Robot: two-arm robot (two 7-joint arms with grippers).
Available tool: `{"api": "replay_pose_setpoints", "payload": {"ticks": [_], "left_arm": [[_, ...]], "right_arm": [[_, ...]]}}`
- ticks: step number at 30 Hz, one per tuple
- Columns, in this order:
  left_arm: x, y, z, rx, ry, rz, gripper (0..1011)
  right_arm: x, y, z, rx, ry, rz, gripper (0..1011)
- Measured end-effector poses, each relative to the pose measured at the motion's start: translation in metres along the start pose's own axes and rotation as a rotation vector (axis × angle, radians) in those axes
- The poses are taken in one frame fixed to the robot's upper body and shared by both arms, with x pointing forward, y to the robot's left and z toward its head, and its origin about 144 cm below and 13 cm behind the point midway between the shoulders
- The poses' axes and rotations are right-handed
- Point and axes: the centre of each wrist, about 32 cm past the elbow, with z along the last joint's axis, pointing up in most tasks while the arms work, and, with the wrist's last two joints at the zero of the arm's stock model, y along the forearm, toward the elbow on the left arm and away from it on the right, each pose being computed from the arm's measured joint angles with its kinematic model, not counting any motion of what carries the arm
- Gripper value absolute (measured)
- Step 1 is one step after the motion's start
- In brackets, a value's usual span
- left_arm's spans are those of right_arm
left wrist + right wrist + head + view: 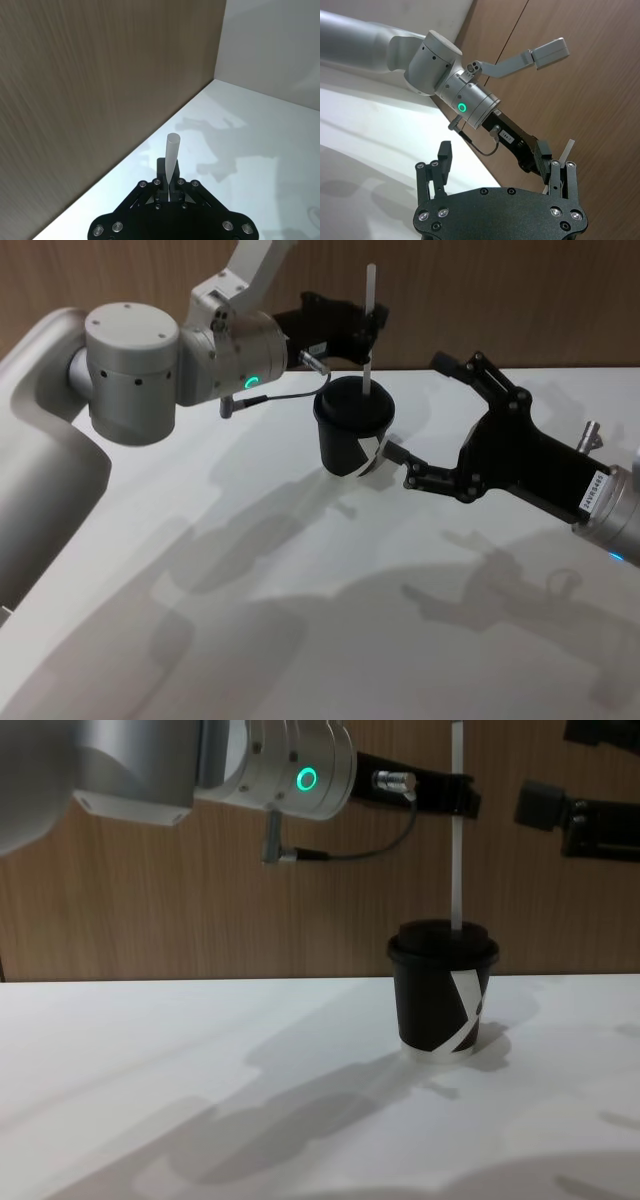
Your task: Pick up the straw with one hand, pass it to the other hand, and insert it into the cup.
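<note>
On the left of the white table [300, 620], a broad bare stretch runs forward to the near edge, crossed by shadows; the wood-grain wall [150, 900] closes off the far side just behind the cup. The left gripper [372, 322], on the silver arm with the green ring light [307, 779], hangs above the cup with its fingers clenched on the straw [369, 300]. The straw stands upright, its lower end at the lid of the cup [352, 428]; how deep it goes cannot be told. The cup's contents are hidden by the black domed lid. To the right, the right gripper [425, 410] rests just beside the cup with its fingers spread, grasping nothing. A white label [592, 492] on its body carries print too small to read.
</note>
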Motion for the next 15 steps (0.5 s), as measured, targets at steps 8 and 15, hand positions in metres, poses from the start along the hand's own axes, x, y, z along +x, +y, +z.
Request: {"api": "replay_pose_setpoints", "payload": {"ticks": [8, 15], "left_arm": [[-0.0008, -0.0017, -0.0057, 0.007, 0.014, 0.013, 19], [-0.0014, -0.0026, -0.0084, 0.009, 0.021, 0.020, 189]], "right_arm": [[0.0000, 0.0000, 0.0000, 0.000, 0.000, 0.000, 1001], [0.0000, 0.0000, 0.0000, 0.000, 0.000, 0.000, 1001]]}}
